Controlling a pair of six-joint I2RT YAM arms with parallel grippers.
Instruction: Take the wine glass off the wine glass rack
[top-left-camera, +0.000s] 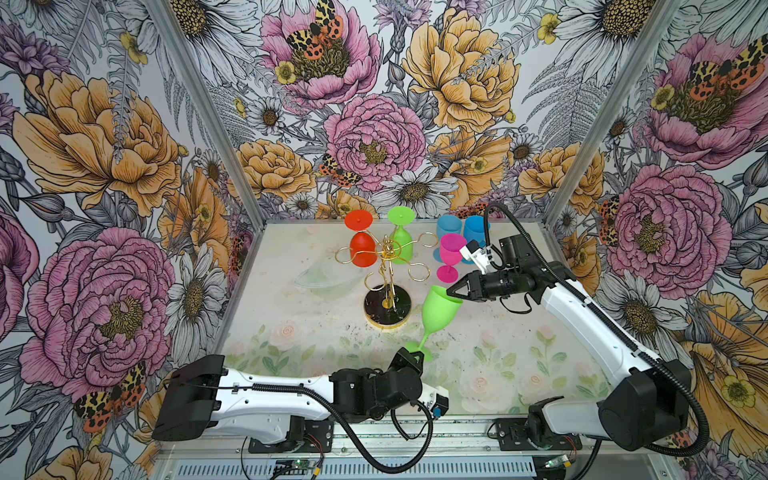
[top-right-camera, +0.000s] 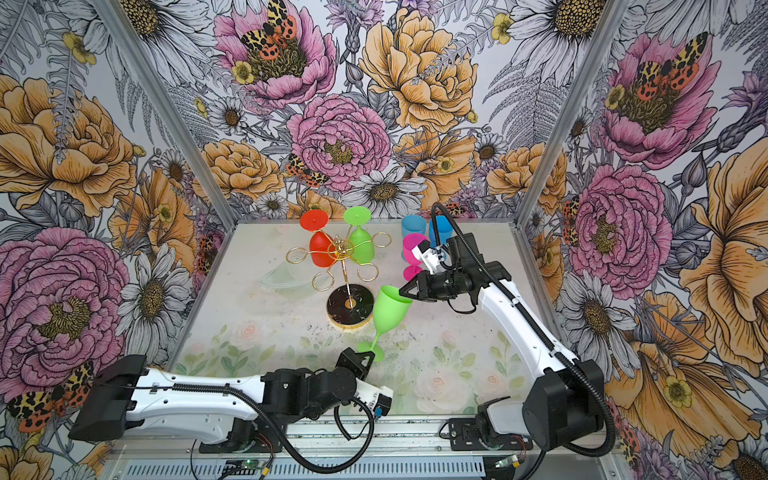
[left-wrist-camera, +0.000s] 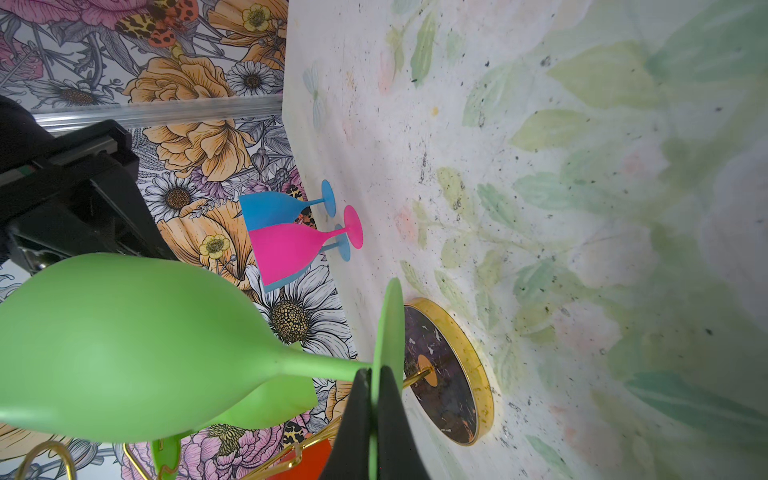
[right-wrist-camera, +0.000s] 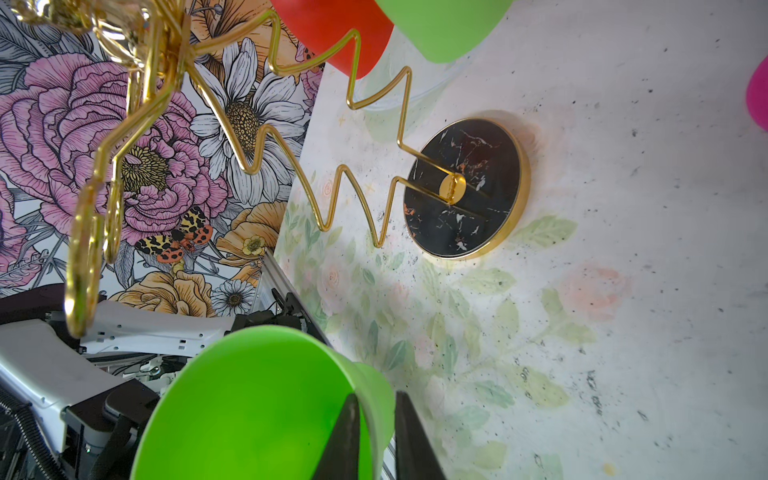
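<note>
Six wine glasses: two green, the tilted green glass (top-left-camera: 440, 309) and the racked green glass (top-left-camera: 402, 247); one red glass (top-left-camera: 362, 249); one pink glass (top-left-camera: 452, 249); two blue, the left blue glass (top-left-camera: 449, 226) and the right blue glass (top-left-camera: 476, 228). One wine glass rack (top-left-camera: 399, 307). One clear bowl (top-left-camera: 324, 274).

Seen from the right wrist, the green glass (right-wrist-camera: 257, 399) is only a bowl: stem and foot hide behind it. Past the right gripper (right-wrist-camera: 377, 399) the pink glass (right-wrist-camera: 758, 95) is a sliver (the rest out of frame). In both top views that wrist's camera (top-left-camera: 473, 253) half covers a blue glass (top-left-camera: 476, 230), and a clear shape (top-left-camera: 326, 274) beyond the rack (top-left-camera: 387, 308) is too faint to name.
</note>
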